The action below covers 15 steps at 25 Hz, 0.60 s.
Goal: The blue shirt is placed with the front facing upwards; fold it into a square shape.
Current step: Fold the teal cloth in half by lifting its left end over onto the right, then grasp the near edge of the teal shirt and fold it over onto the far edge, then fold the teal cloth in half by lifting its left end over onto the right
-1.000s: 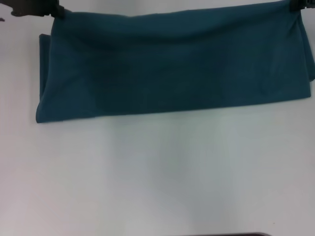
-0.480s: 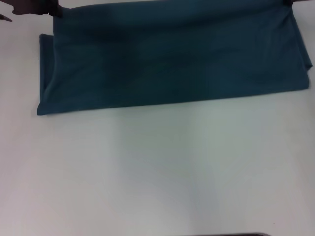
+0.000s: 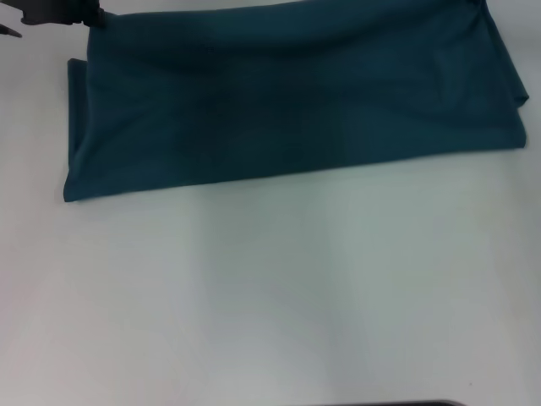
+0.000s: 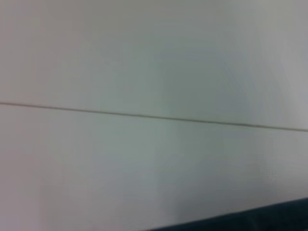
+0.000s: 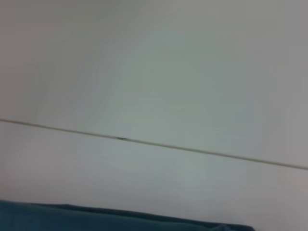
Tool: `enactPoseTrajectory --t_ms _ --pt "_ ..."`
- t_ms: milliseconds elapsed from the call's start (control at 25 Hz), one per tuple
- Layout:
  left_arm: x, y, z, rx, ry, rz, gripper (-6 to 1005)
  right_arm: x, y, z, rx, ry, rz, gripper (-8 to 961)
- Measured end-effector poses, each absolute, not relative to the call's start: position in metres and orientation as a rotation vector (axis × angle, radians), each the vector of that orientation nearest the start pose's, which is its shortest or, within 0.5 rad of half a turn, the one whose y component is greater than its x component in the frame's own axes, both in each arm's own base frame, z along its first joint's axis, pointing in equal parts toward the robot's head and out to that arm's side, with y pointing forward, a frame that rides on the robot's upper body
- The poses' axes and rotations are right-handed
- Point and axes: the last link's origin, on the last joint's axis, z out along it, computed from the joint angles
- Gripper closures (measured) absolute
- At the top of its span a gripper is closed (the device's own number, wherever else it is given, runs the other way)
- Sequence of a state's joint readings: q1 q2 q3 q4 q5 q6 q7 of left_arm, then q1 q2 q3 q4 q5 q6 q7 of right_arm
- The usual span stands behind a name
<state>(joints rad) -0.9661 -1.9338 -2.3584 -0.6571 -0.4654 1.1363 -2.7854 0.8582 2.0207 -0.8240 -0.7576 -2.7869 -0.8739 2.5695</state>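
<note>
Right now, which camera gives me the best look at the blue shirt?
The head view: the blue shirt lies as a wide folded band on the white table, with the left gripper at its far corner. Each wrist view shows only a thin strip of its edge.

Soft even light, all views blurry; wrist cams prob. defocused.

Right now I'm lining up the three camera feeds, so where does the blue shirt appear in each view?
Head view: the blue shirt spans the far part of the white table, folded into a wide band.
Left wrist view: a dark strip along one edge.
Right wrist view: a teal strip along one edge.
Shared landmark: the thin seam line in both wrist views.
</note>
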Motion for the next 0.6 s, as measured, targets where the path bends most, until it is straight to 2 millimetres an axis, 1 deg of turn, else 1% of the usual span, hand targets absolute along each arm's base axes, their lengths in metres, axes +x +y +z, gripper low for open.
enactPoseTrajectory --t_ms 160,280,360,560,600 --pt "-0.217 0.475 0.061 -1.961 -1.546 -0.092 938 0.253 0.470 0.061 -1.945 1.182 -0.027 743" --pt "-0.223 0.476 0.063 -1.917 -1.562 -0.118 936 0.264 0.468 0.071 -1.894 1.225 -0.016 740" --pt "-0.224 0.476 0.065 -1.900 -1.567 -0.133 935 0.269 0.469 0.081 -1.862 1.237 -0.005 738" --pt "-0.222 0.476 0.069 -1.888 -1.566 -0.150 716 0.272 0.474 0.102 -1.816 1.236 0.009 732" --pt "-0.222 0.476 0.070 -1.888 -1.565 -0.152 675 0.272 0.474 0.106 -1.811 1.242 0.013 688"
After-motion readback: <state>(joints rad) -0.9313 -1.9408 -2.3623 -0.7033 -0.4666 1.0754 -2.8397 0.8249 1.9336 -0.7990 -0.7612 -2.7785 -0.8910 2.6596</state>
